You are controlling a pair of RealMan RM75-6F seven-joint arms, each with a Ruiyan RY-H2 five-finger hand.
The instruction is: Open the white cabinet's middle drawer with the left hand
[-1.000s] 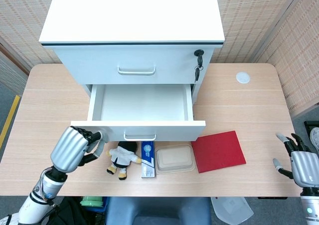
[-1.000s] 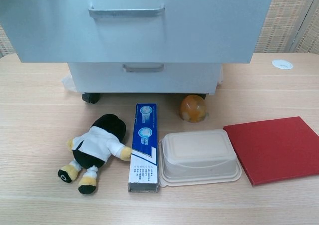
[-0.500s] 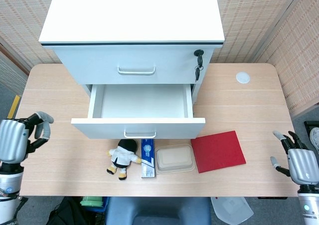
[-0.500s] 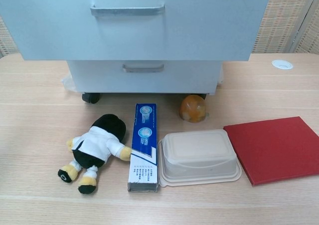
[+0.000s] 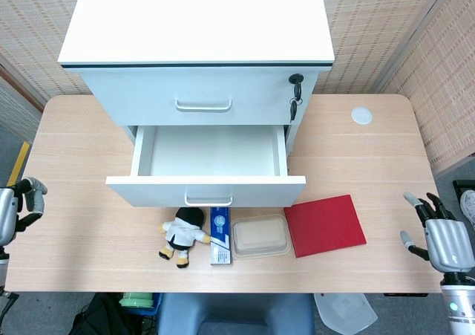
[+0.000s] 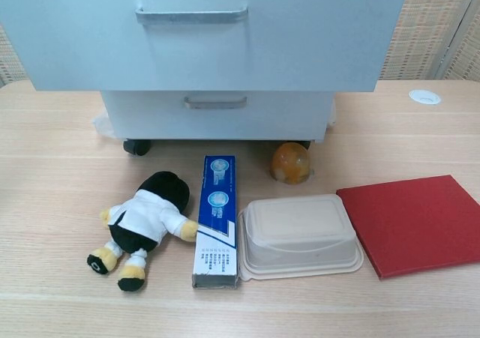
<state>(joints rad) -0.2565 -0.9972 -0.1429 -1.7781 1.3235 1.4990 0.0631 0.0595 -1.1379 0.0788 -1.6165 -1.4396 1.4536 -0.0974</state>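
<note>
The white cabinet (image 5: 197, 23) stands at the back of the table. Its middle drawer (image 5: 208, 153) is pulled far out and is empty; the drawer front (image 6: 195, 46) with its handle (image 6: 191, 13) overhangs the table in the chest view. My left hand (image 5: 13, 207) is at the far left edge of the head view, over the table's left edge and well away from the drawer, its fingers loosely bent around nothing. Over the table's right edge, near the front corner, my right hand (image 5: 447, 242) holds nothing and its fingers are spread. Neither hand shows in the chest view.
In front of the drawer lie a plush doll (image 6: 142, 225), a blue toothpaste box (image 6: 216, 218), a lidded beige container (image 6: 298, 234) and a red pad (image 6: 416, 222). An orange ball (image 6: 290, 163) sits under the cabinet. Keys (image 5: 295, 97) hang from the top drawer's lock.
My left hand has let go of the drawer's left front corner and drawn back leftwards, to the table's left edge, at the view's edge. The drawer stays pulled out. The right hand barely moved.
</note>
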